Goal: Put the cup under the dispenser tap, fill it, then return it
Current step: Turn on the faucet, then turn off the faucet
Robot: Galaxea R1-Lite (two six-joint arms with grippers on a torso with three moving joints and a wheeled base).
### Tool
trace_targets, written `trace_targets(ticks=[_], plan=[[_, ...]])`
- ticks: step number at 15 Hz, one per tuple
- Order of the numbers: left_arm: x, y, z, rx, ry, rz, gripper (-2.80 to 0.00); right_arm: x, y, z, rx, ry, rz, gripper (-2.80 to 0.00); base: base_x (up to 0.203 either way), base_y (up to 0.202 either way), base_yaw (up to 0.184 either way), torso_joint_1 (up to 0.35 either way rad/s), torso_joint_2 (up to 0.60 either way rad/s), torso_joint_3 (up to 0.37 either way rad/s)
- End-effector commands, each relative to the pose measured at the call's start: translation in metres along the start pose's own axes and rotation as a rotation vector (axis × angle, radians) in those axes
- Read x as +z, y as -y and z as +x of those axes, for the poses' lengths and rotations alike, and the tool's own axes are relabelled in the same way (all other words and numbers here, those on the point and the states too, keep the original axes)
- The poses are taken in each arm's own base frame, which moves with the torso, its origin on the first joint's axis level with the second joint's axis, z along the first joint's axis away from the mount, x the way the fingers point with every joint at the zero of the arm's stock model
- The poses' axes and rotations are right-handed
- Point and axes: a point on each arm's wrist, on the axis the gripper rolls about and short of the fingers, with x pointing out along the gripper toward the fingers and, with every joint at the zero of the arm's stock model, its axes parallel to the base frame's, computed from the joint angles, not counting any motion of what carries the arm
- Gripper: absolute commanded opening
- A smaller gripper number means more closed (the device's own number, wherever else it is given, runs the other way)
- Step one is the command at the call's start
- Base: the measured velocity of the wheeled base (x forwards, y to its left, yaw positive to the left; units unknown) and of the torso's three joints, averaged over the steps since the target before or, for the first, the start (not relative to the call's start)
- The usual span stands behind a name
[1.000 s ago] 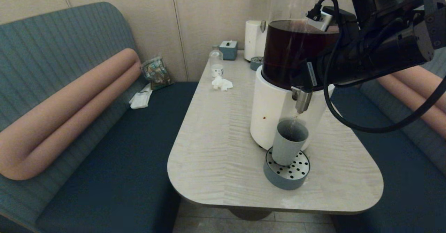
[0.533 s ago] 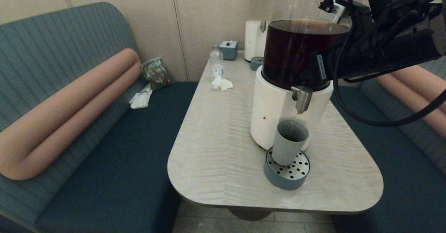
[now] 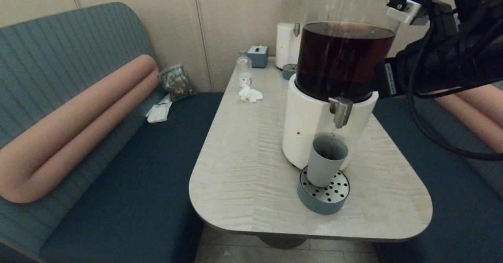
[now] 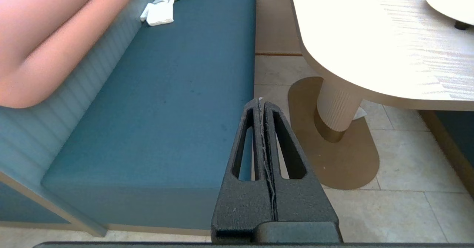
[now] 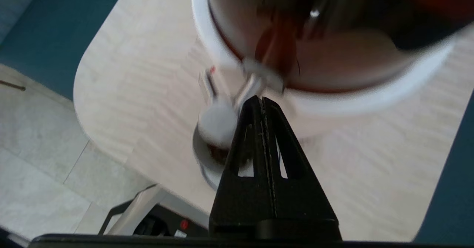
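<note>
The grey-blue cup (image 3: pixel 326 162) stands upright on the round drip tray (image 3: pixel 323 198), directly below the steel dispenser tap (image 3: pixel 341 113) of the white-based dispenser (image 3: pixel 306 129) with dark brown liquid. Dark liquid shows inside the cup. My right gripper (image 3: pixel 379 83) hangs shut and empty beside the tank, to the right of the tap and apart from it. In the right wrist view the gripper (image 5: pixel 262 99) points towards the blurred tap (image 5: pixel 251 86) and cup (image 5: pixel 218 124). My left gripper (image 4: pixel 262 101) is parked shut, higher than the bench seat, in front of the gap between bench and table.
At the table's far end stand a clear bottle (image 3: pixel 243 71), a crumpled tissue (image 3: pixel 250 94), a small blue box (image 3: pixel 257 56) and a paler dispenser (image 3: pixel 287 45). Blue benches (image 3: pixel 165 145) flank the table. The table's rounded front edge (image 3: pixel 314 231) lies just past the drip tray.
My right arm has drawn back to the right and slightly up, away from the tap it was against. The cup and drip tray have not moved.
</note>
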Motion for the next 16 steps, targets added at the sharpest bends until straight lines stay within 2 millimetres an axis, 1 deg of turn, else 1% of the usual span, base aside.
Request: trace_targets(ticks=[1,2,3,4,5,8,11,12,14,16], plan=[[0.000,0.000,0.000,0.000,0.001,0.000,-2.80,-0.007,0.000,-0.029,0.008,0.024,0.002,-2.80,0.000,0.000,0.000,0.000,0.00,0.000],[0.000,0.000,0.000,0.000,0.000,0.000,-2.80,-0.011,-0.001,-0.036,0.009,0.022,0.004,-2.80,0.000,0.000,0.000,0.000,0.00,0.000],[0.000,0.000,0.000,0.000,-0.001,0.000,-2.80,-0.014,-0.001,-0.047,0.004,0.036,0.016,-2.80,0.000,0.000,0.000,0.000,0.00,0.000],[0.000,0.000,0.000,0.000,0.001,0.000,-2.80,-0.019,0.000,-0.059,-0.019,0.051,0.038,-2.80,0.000,0.000,0.000,0.000,0.00,0.000],[0.000,0.000,0.000,0.000,0.000,0.000,-2.80,-0.027,0.002,-0.067,-0.066,0.060,0.054,-2.80,0.000,0.000,0.000,0.000,0.00,0.000],[0.000,0.000,0.000,-0.001,-0.001,0.000,-2.80,-0.039,0.006,-0.083,-0.137,0.122,0.090,-2.80,0.000,0.000,0.000,0.000,0.00,0.000],[0.000,0.000,0.000,0.000,-0.001,0.000,-2.80,-0.052,0.011,-0.112,-0.187,0.198,0.231,-2.80,0.000,0.000,0.000,0.000,0.00,0.000],[0.000,0.000,0.000,0.000,-0.001,0.000,-2.80,-0.055,0.015,-0.119,-0.206,0.211,0.270,-2.80,0.000,0.000,0.000,0.000,0.00,0.000],[0.000,0.000,0.000,0.000,-0.001,0.000,-2.80,-0.063,0.027,-0.132,-0.281,0.221,0.331,-2.80,0.000,0.000,0.000,0.000,0.00,0.000],[0.000,0.000,0.000,0.000,0.001,0.000,-2.80,-0.079,0.030,-0.150,-0.301,0.239,0.373,-2.80,0.000,0.000,0.000,0.000,0.00,0.000]])
